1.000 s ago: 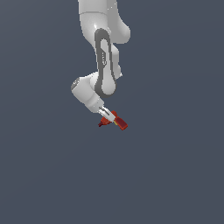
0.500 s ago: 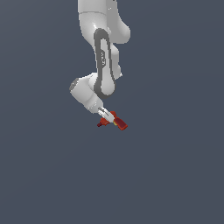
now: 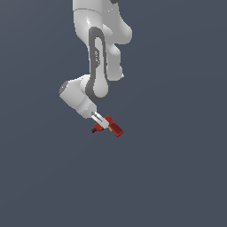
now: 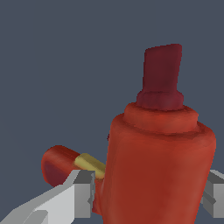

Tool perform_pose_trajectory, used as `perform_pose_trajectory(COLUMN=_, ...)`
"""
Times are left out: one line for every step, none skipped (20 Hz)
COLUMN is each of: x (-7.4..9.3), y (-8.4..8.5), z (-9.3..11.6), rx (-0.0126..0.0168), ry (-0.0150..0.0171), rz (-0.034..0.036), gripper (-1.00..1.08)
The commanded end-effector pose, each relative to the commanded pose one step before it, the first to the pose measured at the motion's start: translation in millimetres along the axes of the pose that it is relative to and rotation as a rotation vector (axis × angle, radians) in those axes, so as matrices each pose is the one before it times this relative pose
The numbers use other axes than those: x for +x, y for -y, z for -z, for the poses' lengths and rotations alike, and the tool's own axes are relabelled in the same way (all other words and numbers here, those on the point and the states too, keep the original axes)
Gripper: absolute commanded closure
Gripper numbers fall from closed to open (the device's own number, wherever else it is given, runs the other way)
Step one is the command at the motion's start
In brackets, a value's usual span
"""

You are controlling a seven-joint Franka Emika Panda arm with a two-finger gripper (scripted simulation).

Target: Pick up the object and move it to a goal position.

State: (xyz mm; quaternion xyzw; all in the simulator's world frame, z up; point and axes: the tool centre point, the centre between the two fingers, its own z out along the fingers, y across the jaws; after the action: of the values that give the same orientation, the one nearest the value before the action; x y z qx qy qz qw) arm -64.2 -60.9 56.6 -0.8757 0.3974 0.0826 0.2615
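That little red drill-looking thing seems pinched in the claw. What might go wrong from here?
1. The red object sits between two narrow fingers, and much of it sticks out past them. It might twist or slip in the grip during the move.
2. In the exterior view the gripper holds the object with nothing visibly supporting it, so if the grip loosened it would probably fall.
3. No goal marker shows, so I cannot judge how far it must travel.

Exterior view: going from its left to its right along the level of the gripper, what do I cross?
Darker red stub of the object → gripper, closed on the object → blocky red end of the object. Everything else along that line is plain grey background.
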Motion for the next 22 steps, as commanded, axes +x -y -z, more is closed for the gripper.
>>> perform_pose_trajectory(x=14.64, y=7.08, z=12.62, rx=-0.00003, ry=-0.00298, rz=0.00148, gripper=1.08)
perform_pose_trajectory(x=6.20, y=2.50, z=4.50, rx=-0.00091, ry=-0.00023, rz=-0.00026, gripper=1.08)
perform_pose_trajectory(x=6.27, y=2.64, z=4.88, rx=0.00000, ry=0.00000, rz=0.00000, gripper=1.08)
perform_pose_trajectory(x=6.30, y=2.57, z=4.51, rx=-0.00091, ry=-0.00022, rz=-0.00028, gripper=1.08)
perform_pose_trajectory(x=6.06, y=2.57, z=4.65, rx=0.00000, ry=0.00000, rz=0.00000, gripper=1.08)
perform_pose_trajectory(x=5.91, y=2.53, z=4.52, rx=0.00000, ry=0.00000, rz=0.00000, gripper=1.08)
perform_pose_trajectory(x=5.91, y=2.41, z=4.09, rx=-0.00090, ry=-0.00017, rz=-0.00034, gripper=1.08)
perform_pose_trajectory(x=5.65, y=2.44, z=4.26, rx=0.00000, ry=0.00000, rz=0.00000, gripper=1.08)
perform_pose_trajectory(x=5.52, y=2.40, z=4.15, rx=0.00000, ry=0.00000, rz=0.00000, gripper=1.08)
perform_pose_trajectory(x=5.40, y=2.36, z=4.03, rx=0.00000, ry=0.00000, rz=0.00000, gripper=1.08)
perform_pose_trajectory(x=5.28, y=2.32, z=3.92, rx=0.00000, ry=0.00000, rz=0.00000, gripper=1.08)
perform_pose_trajectory(x=5.16, y=2.28, z=3.81, rx=0.00000, ry=0.00000, rz=0.00000, gripper=1.08)
perform_pose_trajectory(x=5.04, y=2.24, z=3.71, rx=0.00000, ry=0.00000, rz=0.00000, gripper=1.08)
perform_pose_trajectory(x=4.93, y=2.20, z=3.60, rx=0.00000, ry=0.00000, rz=0.00000, gripper=1.08)
perform_pose_trajectory(x=4.82, y=2.16, z=3.50, rx=0.00000, ry=0.00000, rz=0.00000, gripper=1.08)
perform_pose_trajectory(x=4.71, y=2.13, z=3.41, rx=0.00000, ry=0.00000, rz=0.00000, gripper=1.08)
perform_pose_trajectory(x=4.81, y=1.87, z=3.28, rx=0.00041, ry=0.00043, rz=-0.00035, gripper=1.08)
perform_pose_trajectory(x=4.50, y=2.05, z=3.22, rx=0.00000, ry=0.00000, rz=0.00000, gripper=1.08)
perform_pose_trajectory(x=4.39, y=2.01, z=3.13, rx=0.00000, ry=0.00000, rz=0.00000, gripper=1.08)
perform_pose_trajectory(x=4.32, y=1.90, z=3.18, rx=0.00063, ry=0.00028, rz=0.00001, gripper=1.08)
perform_pose_trajectory(x=4.18, y=1.94, z=2.94, rx=0.00000, ry=0.00000, rz=0.00000, gripper=1.08)
perform_pose_trajectory(x=4.11, y=1.82, z=3.01, rx=0.00064, ry=0.00027, rz=0.00002, gripper=1.08)
